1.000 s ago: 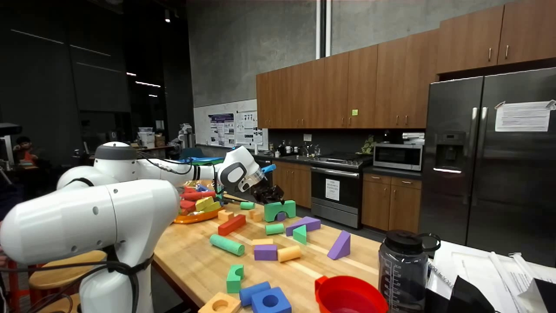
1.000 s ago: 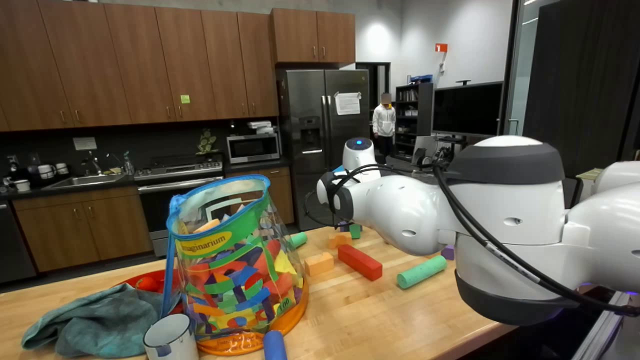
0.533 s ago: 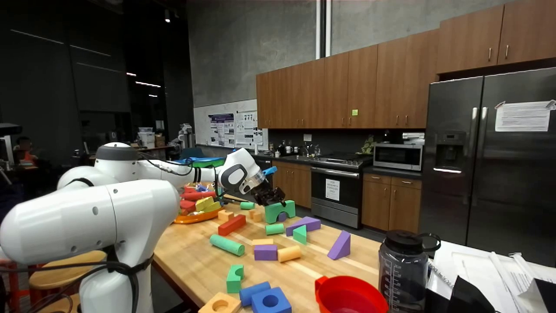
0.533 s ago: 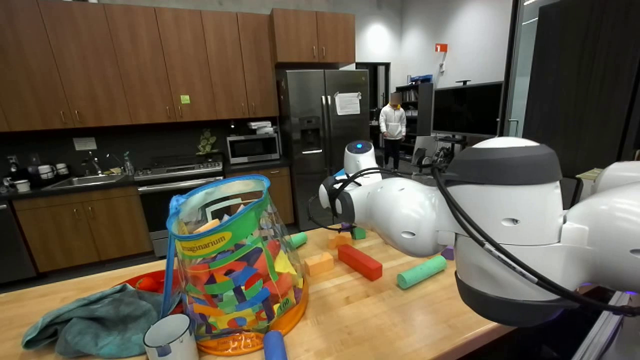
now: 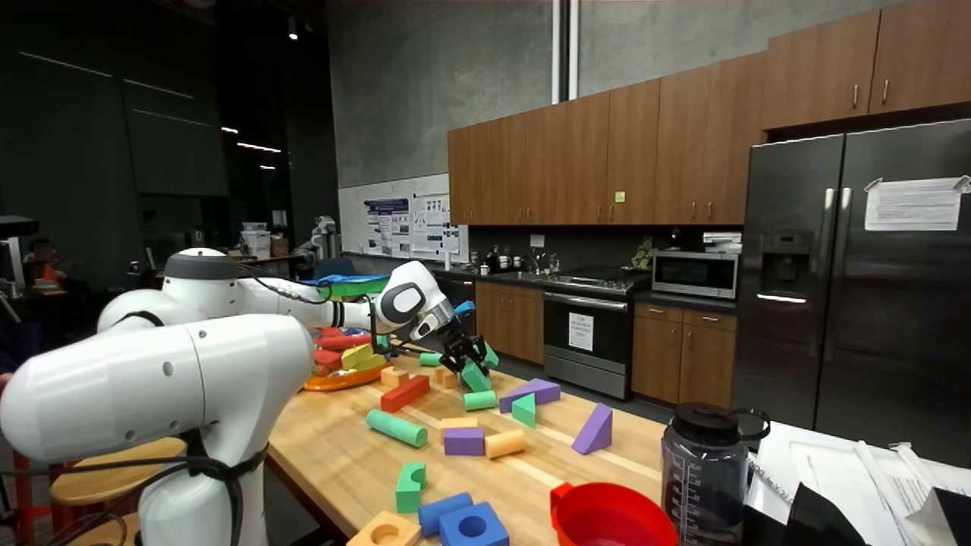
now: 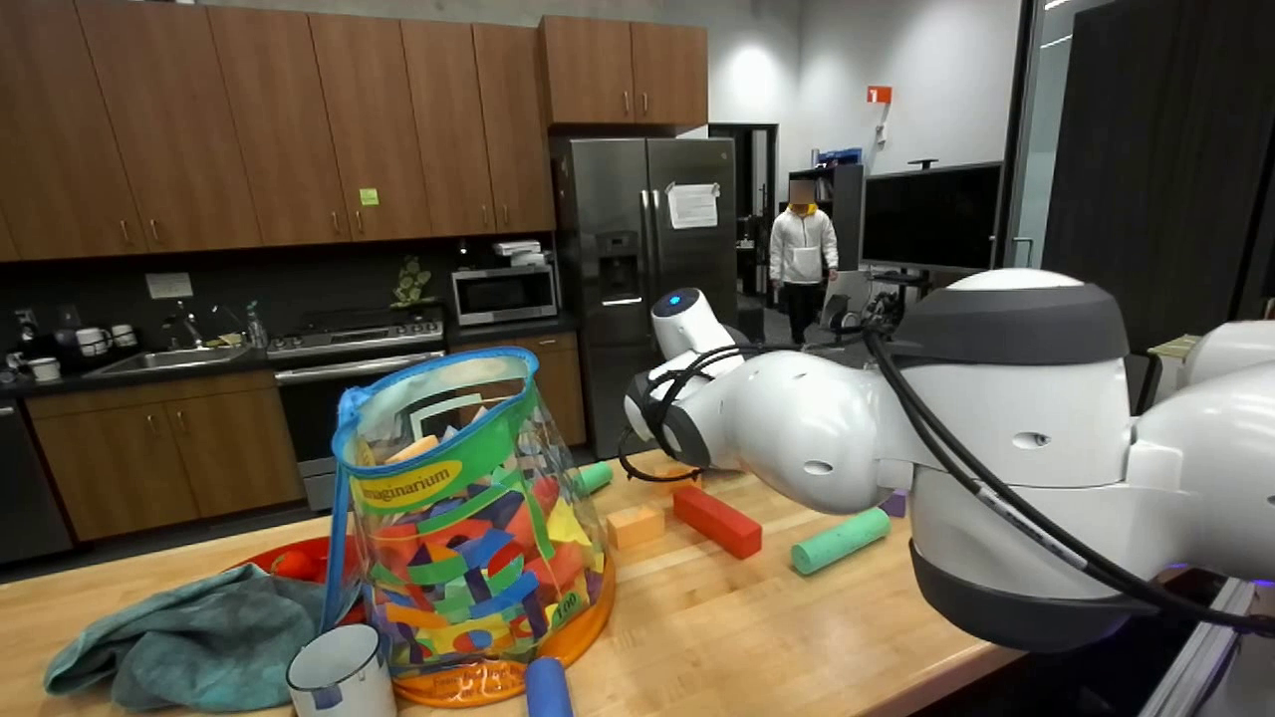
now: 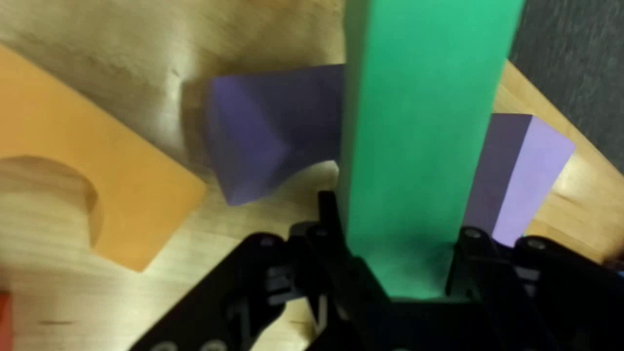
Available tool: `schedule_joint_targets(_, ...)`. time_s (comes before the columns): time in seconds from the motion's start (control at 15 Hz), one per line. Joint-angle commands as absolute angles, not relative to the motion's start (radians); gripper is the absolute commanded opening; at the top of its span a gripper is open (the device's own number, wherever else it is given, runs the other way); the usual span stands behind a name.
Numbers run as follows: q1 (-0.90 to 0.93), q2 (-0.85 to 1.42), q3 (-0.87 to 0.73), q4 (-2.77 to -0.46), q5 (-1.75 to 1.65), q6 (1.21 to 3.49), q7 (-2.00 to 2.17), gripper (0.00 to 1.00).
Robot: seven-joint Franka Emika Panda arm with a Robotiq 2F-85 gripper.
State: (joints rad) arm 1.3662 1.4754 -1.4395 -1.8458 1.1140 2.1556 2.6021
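The pincer (image 7: pixel 397 219) is pinching a green block (image 7: pixel 424 122) across two opposite sides. In an exterior view, the block is hanging tilted over the desk (image 5: pixel 341 447), near a short green cylinder (image 5: pixel 479 400); whether it is touching the desk is not showing clearly. The block is presenting a smooth, matte, rectangular face. In the wrist view, purple surfaces (image 7: pixel 278 126) are showing to either side of it; whether they are forming one piece cannot be told. An orange arch (image 7: pixel 122 170) with a curved cut-out is lying nearby.

The desk is displaying pale, laminated wood grain. It is carrying a square-section red bar (image 5: pixel 405 393), a long green cylinder (image 5: pixel 397 428), a purple wedge (image 5: pixel 594 429) and a blue block (image 5: pixel 489 531) with a round bore.

Containers: a clear-walled bag (image 6: pixel 493 428) with a blue rim is holding red and yellow blocks (image 5: pixel 356 354), among others. A white mug (image 6: pixel 339 667) is standing just beside it. A handled red bowl (image 5: pixel 613 504) is sitting beside a translucent, black-lidded bottle (image 5: pixel 702 478) bearing printed graduations.
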Motion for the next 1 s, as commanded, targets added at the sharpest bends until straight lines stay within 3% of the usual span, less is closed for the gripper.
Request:
schedule_joint_targets(0.0,1.353,1.363,-1.413,-1.878,0.888,2.188,2.583,0.16)
schedule_joint_targets(0.47,1.407,1.187,-1.503,-1.999,0.503,2.299,2.53,0.16)
schedule_joint_targets(0.93,1.667,0.94,-1.713,-2.109,0.259,2.272,2.316,0.16)
